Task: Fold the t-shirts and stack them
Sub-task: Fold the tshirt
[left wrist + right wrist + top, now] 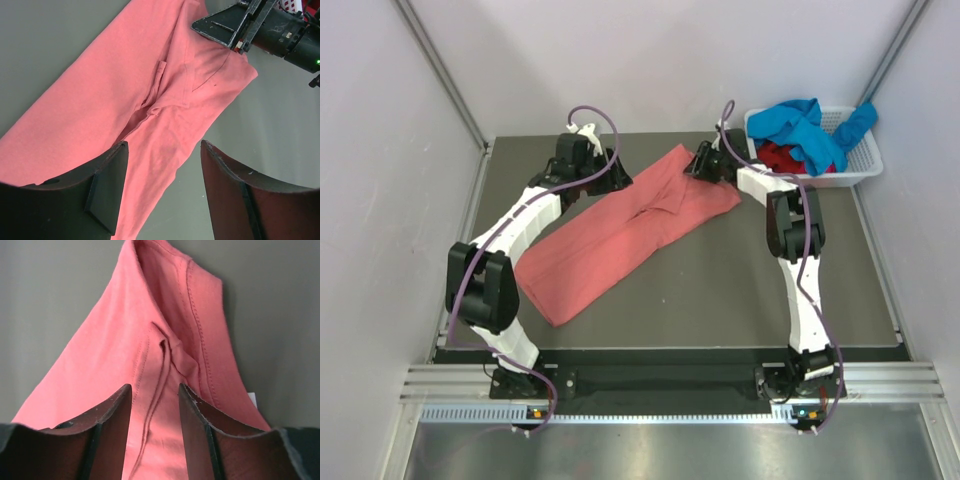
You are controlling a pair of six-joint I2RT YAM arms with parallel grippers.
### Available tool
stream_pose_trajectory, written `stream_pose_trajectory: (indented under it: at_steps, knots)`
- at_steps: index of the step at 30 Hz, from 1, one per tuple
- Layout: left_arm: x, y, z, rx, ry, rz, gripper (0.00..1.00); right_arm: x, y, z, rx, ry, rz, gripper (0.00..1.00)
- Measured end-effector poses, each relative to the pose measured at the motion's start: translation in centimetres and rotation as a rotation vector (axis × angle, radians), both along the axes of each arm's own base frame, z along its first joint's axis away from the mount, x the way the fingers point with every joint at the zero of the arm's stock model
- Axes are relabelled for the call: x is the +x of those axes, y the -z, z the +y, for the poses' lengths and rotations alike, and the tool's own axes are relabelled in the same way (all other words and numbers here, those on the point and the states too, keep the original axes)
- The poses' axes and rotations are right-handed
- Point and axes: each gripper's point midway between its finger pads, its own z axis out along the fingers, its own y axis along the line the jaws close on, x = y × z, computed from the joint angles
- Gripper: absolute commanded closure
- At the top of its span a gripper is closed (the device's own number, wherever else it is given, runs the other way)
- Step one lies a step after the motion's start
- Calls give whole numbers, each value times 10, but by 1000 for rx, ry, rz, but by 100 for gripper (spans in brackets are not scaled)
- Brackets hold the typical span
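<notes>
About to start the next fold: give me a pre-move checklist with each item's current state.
1. Left hand open, empty: ok.
2. Right hand open over far end of salmon-pink shirt: ok.
3. Salmon-pink shirt lying smooth: not ok, creased ridge mid-cloth.
4. Salmon-pink shirt fully on table: ok.
5. Blue shirt and dark red shirt kept in basket: ok.

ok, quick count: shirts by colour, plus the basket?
salmon-pink t-shirt: 1
blue t-shirt: 1
dark red t-shirt: 1
white basket: 1
Total: 4 (3 shirts in view, 1 basket). Anything buried deeper in the basket would not show.
</notes>
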Motion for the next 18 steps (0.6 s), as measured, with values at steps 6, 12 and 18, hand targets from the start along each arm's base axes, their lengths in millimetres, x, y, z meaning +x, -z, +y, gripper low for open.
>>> stream_pose_trajectory:
  at_steps: [6, 12, 18]
  knots:
    - [-1, 0, -1, -6, 3, 3, 36, 3, -6, 0, 19, -13, -7, 57]
    - [0, 0, 0, -6, 2, 3, 36, 19, -5, 5, 48, -22, -28, 58]
    - [1, -2, 5, -6, -9, 1, 36, 24, -2, 8, 74, -14, -19, 59]
